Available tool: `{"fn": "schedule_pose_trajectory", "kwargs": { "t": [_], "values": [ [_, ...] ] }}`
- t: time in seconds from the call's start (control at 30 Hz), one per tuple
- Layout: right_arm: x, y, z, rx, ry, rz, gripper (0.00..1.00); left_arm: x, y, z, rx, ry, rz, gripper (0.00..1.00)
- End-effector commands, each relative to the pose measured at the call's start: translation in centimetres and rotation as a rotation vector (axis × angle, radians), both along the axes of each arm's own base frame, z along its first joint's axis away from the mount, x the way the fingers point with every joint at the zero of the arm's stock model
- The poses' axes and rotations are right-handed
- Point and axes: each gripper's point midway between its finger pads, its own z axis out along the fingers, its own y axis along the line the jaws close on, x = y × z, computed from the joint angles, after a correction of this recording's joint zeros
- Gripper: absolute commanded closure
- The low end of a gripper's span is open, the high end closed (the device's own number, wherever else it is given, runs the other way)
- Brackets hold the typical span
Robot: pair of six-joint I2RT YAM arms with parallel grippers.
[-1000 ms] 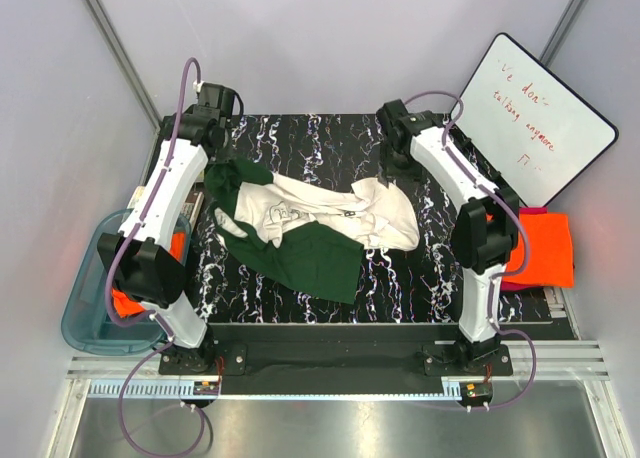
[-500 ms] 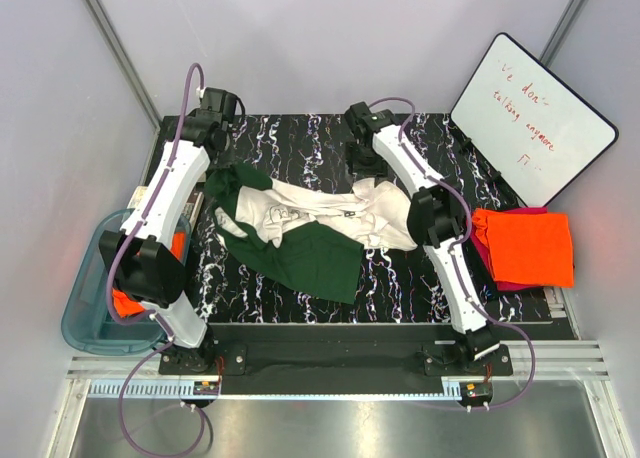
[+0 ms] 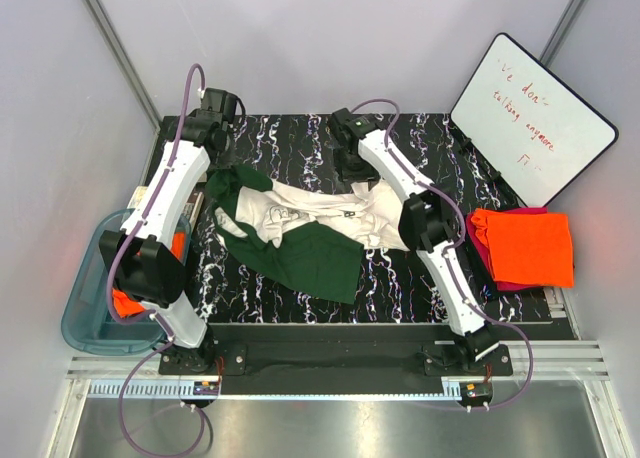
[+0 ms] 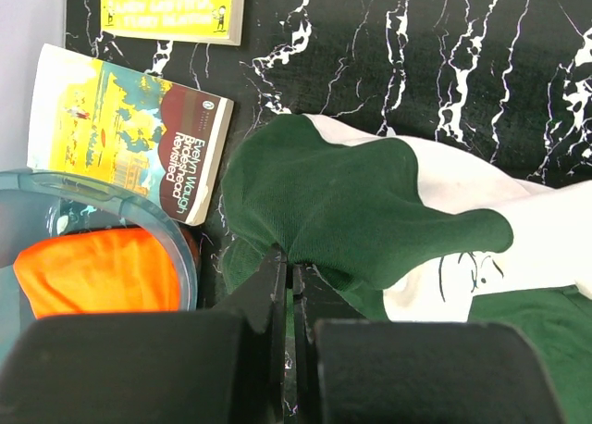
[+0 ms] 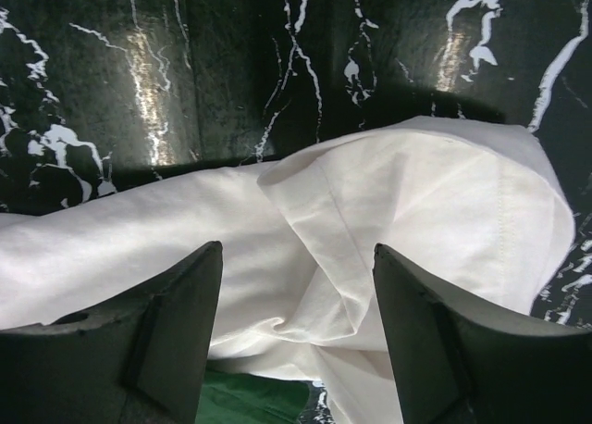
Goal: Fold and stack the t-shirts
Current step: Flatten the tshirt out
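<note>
Fingers (image 5: 176, 331) of right end effector (image 5: 296, 257) splay wide above t-shirt (image 5: 416, 202).

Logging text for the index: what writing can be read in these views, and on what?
"talking anymore", red handwriting on the whiteboard; the line above is unclear.
"Evelyn Waugh Brideshead revisited", cover of the paperback.
Yellow book cover: too blurred.
T-shirt print: folded, unreadable.

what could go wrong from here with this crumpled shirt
The open right fingers hover over doubled cream folds of the shirt; closing there may pinch several layers, so it lifts bunched. The green sleeve lies beside a book; dragging it that way might shove the book.
</note>
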Motion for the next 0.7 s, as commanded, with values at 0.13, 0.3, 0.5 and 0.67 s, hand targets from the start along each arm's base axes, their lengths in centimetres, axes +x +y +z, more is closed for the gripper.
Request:
{"fn": "schedule_pose_trajectory", "kwargs": {
  "t": [0.13,0.3,0.5,0.67],
  "values": [
    [0.8,-1.7,-1.1,-0.207,-0.07,0.013,0.28,0.9,-0.2,0.7,-0.008,-0.04,-0.022,1.0],
    [0.5,-2.8,-3.0,-0.272,-0.039,0.021,0.29,1.0,-0.2,0.7,-0.007,-0.039,-0.023,1.0],
    [0.8,-3.6,-3.1,-0.324,-0.058,0.001,1.0,1.0,0.0,0.9,0.001,-0.044,-0.022,1.0],
    [1.5,-4.6,1.2,-0.349,-0.154,-0.038,1.0,0.9,0.1,1.5,0.002,-0.059,-0.012,1.0]
  ]
}}
